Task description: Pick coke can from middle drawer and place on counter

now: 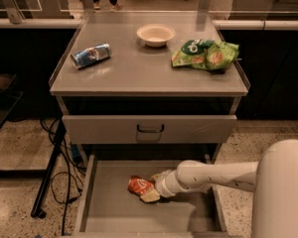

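Camera view from above and in front of a grey cabinet. The middle drawer point(114, 209) is pulled open at the bottom of the view, its flat floor exposed. The coke can point(138, 185) lies on its side on that floor, slightly left of centre and nearer the rear than the front edge. Its long axis runs diagonally, one end toward the drawer's rear left and the other toward the front right, where it meets the gripper point(153, 187). The gripper is inside the drawer at the can's right end, carried by the white arm point(218, 175), which reaches in from the right, roughly level. Whether its jaws are closed on the can cannot be told. Above, a closed drawer front point(104, 130) bears a dark loop handle point(150, 129). The counter point(139, 76) carries a blue-and-silver can point(91, 55) on its side at left, a pale bowl point(156, 34) at the rear centre, and a green chip bag point(204, 55) at right, all well apart from one another.
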